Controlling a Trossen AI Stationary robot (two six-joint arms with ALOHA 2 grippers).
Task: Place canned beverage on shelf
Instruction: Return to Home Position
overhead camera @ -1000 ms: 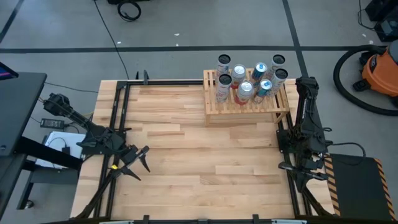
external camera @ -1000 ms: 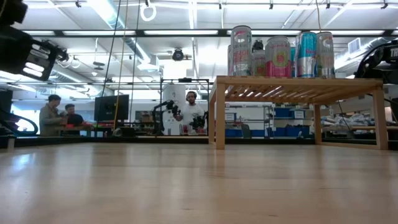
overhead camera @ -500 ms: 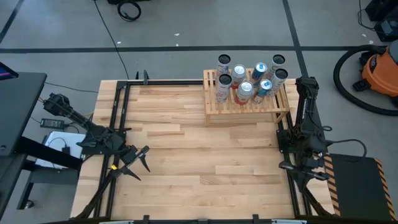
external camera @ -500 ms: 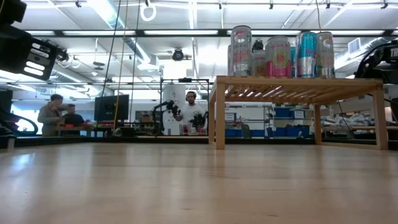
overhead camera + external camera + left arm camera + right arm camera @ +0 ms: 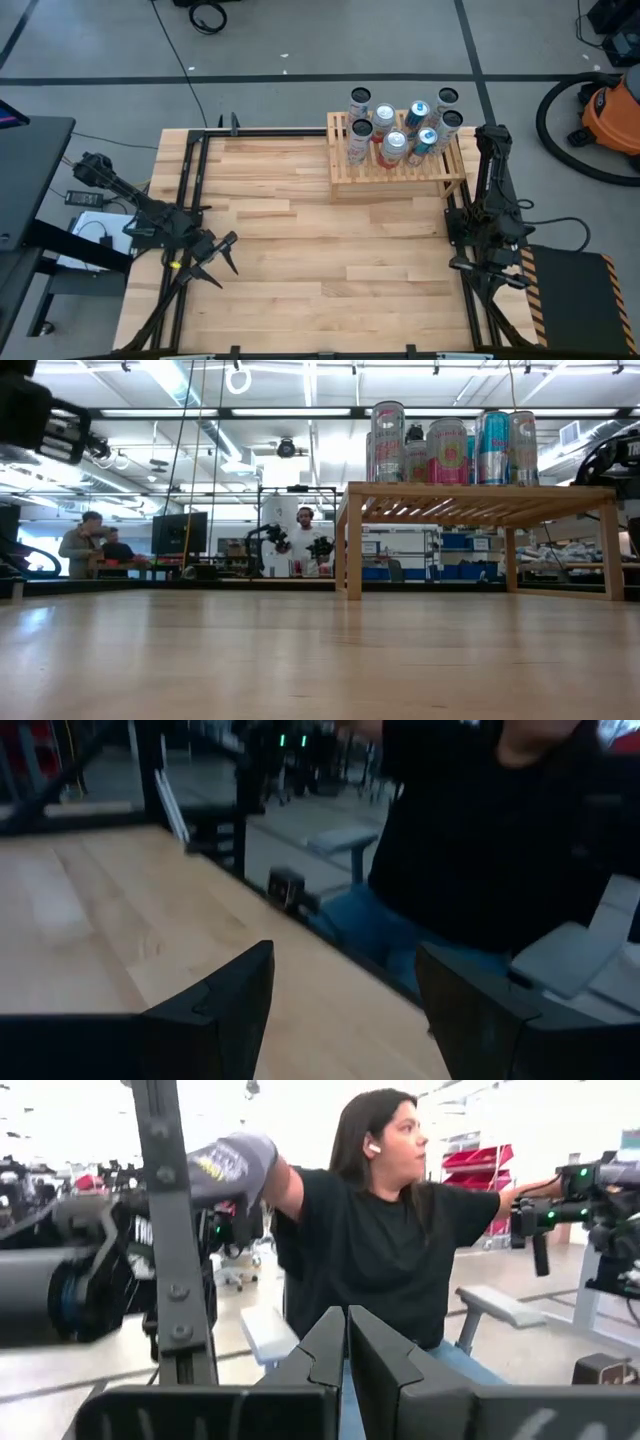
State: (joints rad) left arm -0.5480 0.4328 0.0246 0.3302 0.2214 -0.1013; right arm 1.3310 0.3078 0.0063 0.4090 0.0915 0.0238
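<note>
While weighing what could go wrong, found the cans (image 5: 392, 140) already standing in a tight cluster on the shelf (image 5: 398, 176), at the far right of the worktop (image 5: 320, 250). Found nothing left lying on the bare wood.

Found the left end effector (image 5: 226, 256) released, fingers (image 5: 215, 1015) spread wide around nothing, at the near left edge and well apart from the shelf. Found the right end effector (image 5: 488, 268) clenched on nothing, fingers (image 5: 325, 1350) almost touching, at the near right edge.

Judged the right arm the likelier source of trouble. Sat folded just beside the shelf's right end, so any inward swing could clip a leg or the outermost can and topple the whole packed group. Judged a second hazard in the person (image 5: 380, 1250) seated close beyond the near edge. Could be struck by either arm reaching outward.

Could not settle the number of cans from above because of overlap; guessed about seven. Could not tell whether the farthest two stood fully on the slats or overhung the far rail. Saw only dark, blurred arm parts at the sides of the low view, with neither end effector plainly shown there. Could not read any label. Saw nothing of the seated person from above, that side being cut off.
</note>
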